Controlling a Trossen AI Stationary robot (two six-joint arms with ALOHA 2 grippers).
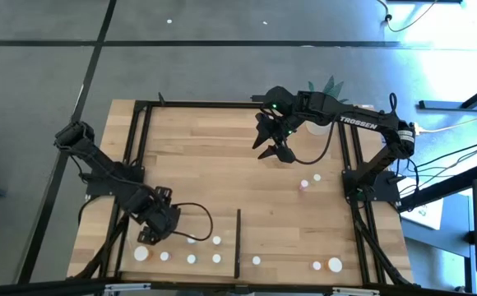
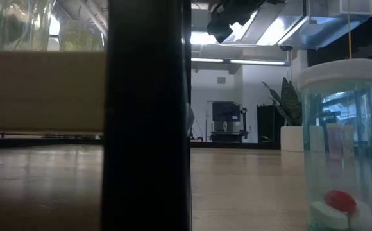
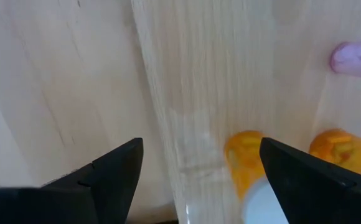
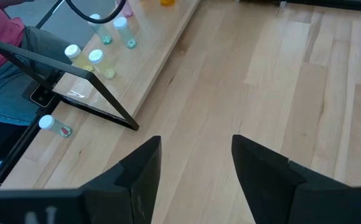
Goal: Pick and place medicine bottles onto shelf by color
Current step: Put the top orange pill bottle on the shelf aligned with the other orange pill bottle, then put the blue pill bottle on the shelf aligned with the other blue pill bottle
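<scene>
Medicine bottles (image 1: pixel 191 259) are seen grouped on shelf (image 1: pixel 185 226), w/ a few more on bare table (image 1: pixel 214 156) to the right.

On the shelf panel at bottom-left of high view, approx. six white-capped bottles are set left of the black upright strip (image 1: pixel 238 243); an orange bottle (image 3: pixel 246 163) is seen in left wrist view just by one finger, not clamped, w/ a second orange one beside it. Left gripper (image 1: pixel 152 233) is held low over that group, fingers spread, nothing gripped. Right of the strip, more bottles lie near the table's front edge (image 1: pixel 335 264) & a pink one (image 1: pixel 304 186) stands mid-right. Right gripper (image 1: pixel 275 152) is held over open tabletop near the far side, fingers apart & empty. In low view a clear green-tinted bottle (image 2: pixel 340 144) is seen close up, upright, white cap on.
</scene>
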